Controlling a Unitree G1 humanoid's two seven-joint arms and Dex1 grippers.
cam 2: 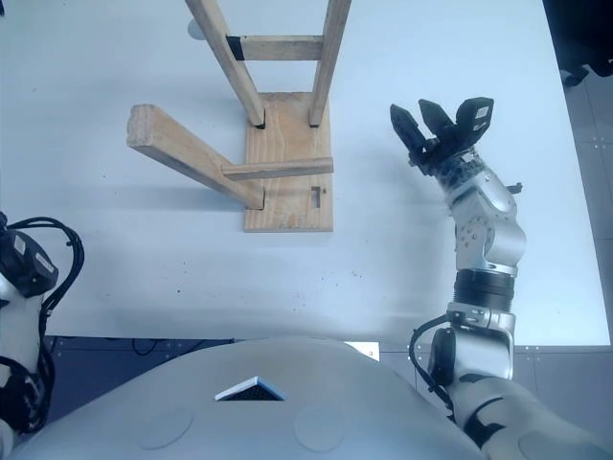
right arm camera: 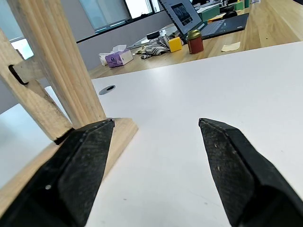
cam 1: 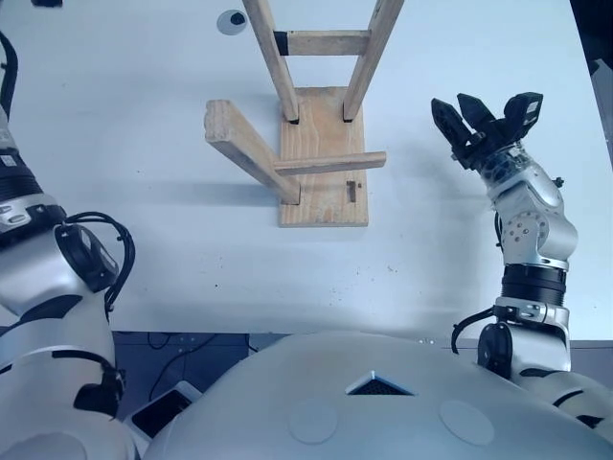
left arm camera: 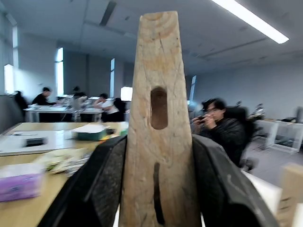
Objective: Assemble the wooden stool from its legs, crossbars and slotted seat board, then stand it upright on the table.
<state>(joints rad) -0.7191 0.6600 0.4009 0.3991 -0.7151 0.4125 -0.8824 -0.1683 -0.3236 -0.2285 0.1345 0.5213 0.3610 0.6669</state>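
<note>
Seat board (cam 1: 324,206) flat mid-tabletop, one slot (cam 1: 351,191) bare. Left gripper (left arm camera: 158,184) clamps a leg (left arm camera: 158,61), prob. for it; right gripper (cam 1: 484,120) spread beside board, prob. to steady.

You have no legible text, label or number here: the seat board (cam 1: 321,206) and table (cam 1: 134,240) carry none, and any print on the tissue box (right arm camera: 119,58) is too small to read.

Pale wooden seat board (cam 1: 321,203), flat — two crossbar-joined legs (cam 1: 276,67) upright at its far end, third leg (cam 1: 251,153) tilted leftward.
</note>
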